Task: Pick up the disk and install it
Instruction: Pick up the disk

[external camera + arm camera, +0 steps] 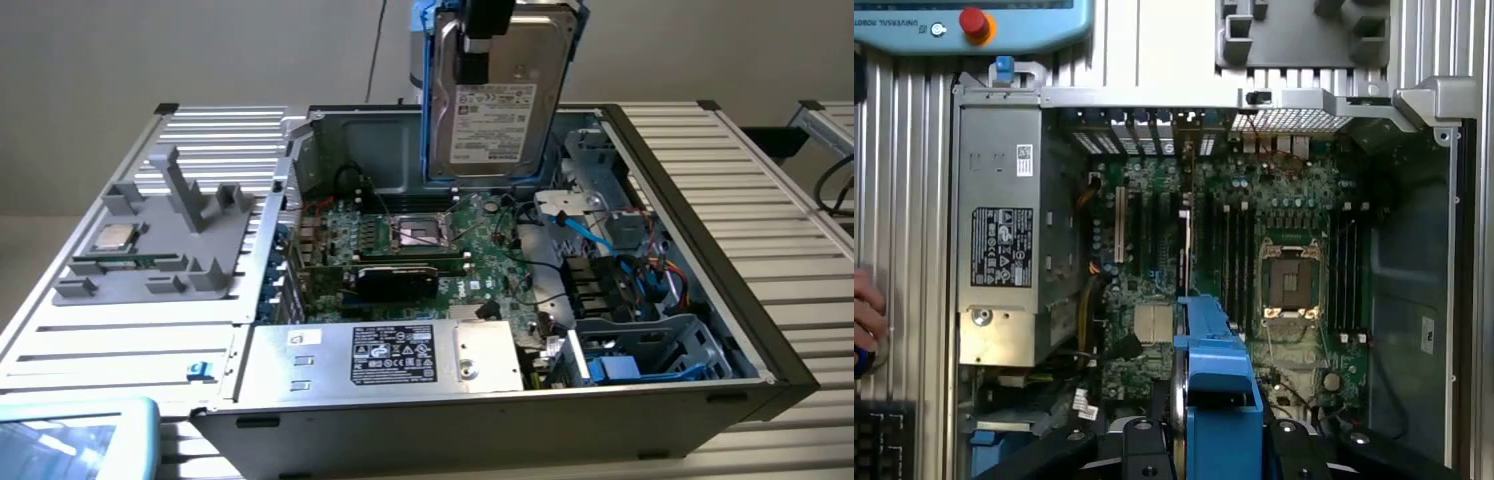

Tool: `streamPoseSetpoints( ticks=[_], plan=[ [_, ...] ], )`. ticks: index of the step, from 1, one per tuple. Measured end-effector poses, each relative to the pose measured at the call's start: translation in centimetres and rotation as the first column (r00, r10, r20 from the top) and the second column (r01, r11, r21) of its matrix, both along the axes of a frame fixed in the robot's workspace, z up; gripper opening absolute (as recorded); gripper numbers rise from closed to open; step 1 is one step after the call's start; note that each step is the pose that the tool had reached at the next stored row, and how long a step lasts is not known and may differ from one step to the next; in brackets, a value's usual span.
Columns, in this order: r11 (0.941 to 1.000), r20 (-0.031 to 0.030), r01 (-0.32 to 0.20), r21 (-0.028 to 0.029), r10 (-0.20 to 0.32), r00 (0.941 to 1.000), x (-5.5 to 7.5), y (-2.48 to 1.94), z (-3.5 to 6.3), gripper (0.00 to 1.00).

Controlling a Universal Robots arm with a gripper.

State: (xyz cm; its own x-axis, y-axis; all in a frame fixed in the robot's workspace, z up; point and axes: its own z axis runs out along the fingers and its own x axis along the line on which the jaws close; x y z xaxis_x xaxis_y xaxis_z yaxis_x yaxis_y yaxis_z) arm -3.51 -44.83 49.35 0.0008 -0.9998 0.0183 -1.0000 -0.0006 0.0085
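The disk [497, 115] is a silver-grey hard drive with a white label, clipped in a bright blue carrier frame [431, 90]. It hangs upright, label facing the exterior view, above the far side of the open computer case [787, 370]. My gripper [483, 35] is shut on its upper edge. In the wrist view the blue carrier [1219, 385] sticks out between my black fingers [1144, 450], edge-on, over the motherboard [1154, 230] near the CPU socket [1291, 280].
A silver power supply box [380, 355] with a black label fills the case's near end. A drive cage [654, 345] with blue parts sits at the exterior view's right. A grey fixture [174, 235] holds a CPU chip [114, 238]. A pendant [964, 25] and a hand [866, 310] are nearby.
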Motion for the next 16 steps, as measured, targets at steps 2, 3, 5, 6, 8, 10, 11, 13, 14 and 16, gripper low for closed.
streamPoseSetpoints(
  ticks=[2, 3, 5, 6, 8, 10, 11, 13, 14, 16],
  plan=[
    [1.0000, 0.0000, 0.000, 0.0000, 0.000, 1.0000, 0.6, -0.56, 0.00, 0.37],
    [1.0000, 0.0000, 0.000, -0.0001, 0.000, 1.0000, 0.9, -0.84, 0.01, 0.37],
    [1.0000, 0.0000, 0.000, 0.0000, 0.000, 1.0000, 1.5, -1.40, 0.00, 0.37],
    [1.0000, 0.0000, 0.000, 0.0001, 0.000, 1.0000, 1.8, -1.69, 0.00, 0.37],
    [1.0000, 0.0000, 0.000, 0.0000, 0.000, 1.0000, 2.4, -2.24, 0.01, 0.37],
    [1.0000, 0.0000, 0.000, 0.0001, 0.000, 1.0000, 3.0, -2.82, 0.05, 0.37],
    [1.0000, 0.0000, 0.000, 0.0000, 0.000, 1.0000, 3.2, -3.13, 0.08, 0.37],
    [1.0000, 0.0000, 0.000, 0.0000, 0.000, 1.0000, 3.6, -3.74, 0.17, 0.37],
    [1.0000, 0.0000, 0.000, 0.0000, 0.000, 1.0000, 3.9, -4.05, 0.22, 0.37],
    [1.0000, 0.0000, 0.000, 0.0000, 0.000, 1.0000, 4.3, -4.62, 0.33, 0.37]
  ],
)
